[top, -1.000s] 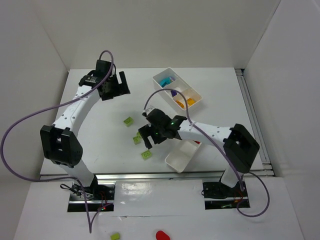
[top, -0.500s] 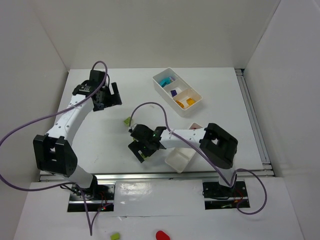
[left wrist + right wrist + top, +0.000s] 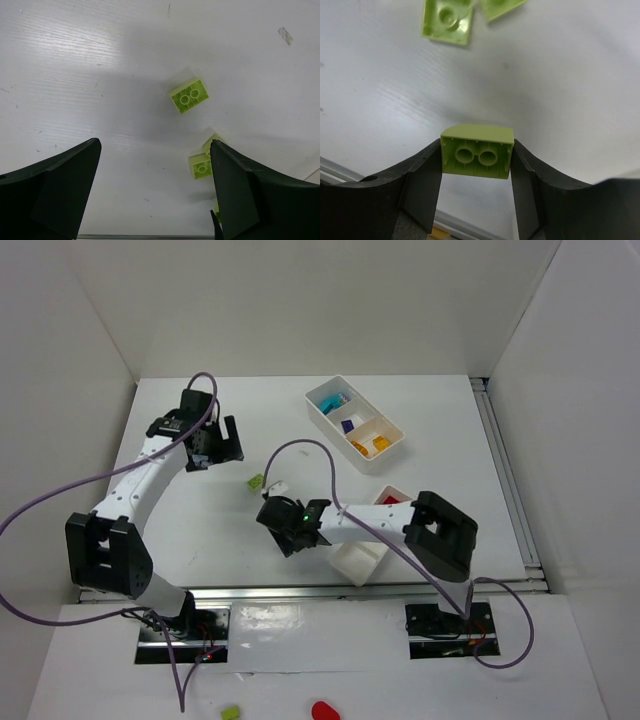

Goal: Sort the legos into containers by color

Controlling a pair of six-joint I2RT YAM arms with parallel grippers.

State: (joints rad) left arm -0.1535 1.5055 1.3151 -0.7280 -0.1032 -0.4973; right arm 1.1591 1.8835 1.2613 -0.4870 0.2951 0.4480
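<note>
the left gripper (image 3: 212, 443) hangs over the left part of the white table (image 3: 200, 530). its two dark fingers (image 3: 60, 185) are spread wide with nothing between them. in the left wrist view a loose lime brick (image 3: 189, 96) lies hollow underside up on the table ahead of the gap. a pair of lime bricks (image 3: 202, 165) sits close together just beside the right-hand finger.

further right, the right gripper (image 3: 287, 532) is low over the table near its front edge. it pinches a held lime brick (image 3: 477, 152), with one finger pressed against each short side. the brick's hollow underside and its two round tubes face the right wrist camera. the same pair of lime bricks lies on the table beyond it, at the top of that view.

just right of that gripper is the near tray (image 3: 352, 562), with the right arm stretched across it. a red brick (image 3: 392, 499) shows at its far end.

the far tray (image 3: 312, 408) lies slantwise toward the back right of the table, well apart from both grippers. a teal brick (image 3: 328, 400) is in its far compartment and a purple brick (image 3: 349, 424) in the middle one. orange-yellow bricks (image 3: 363, 447) fill the compartment nearest the arms.
</note>
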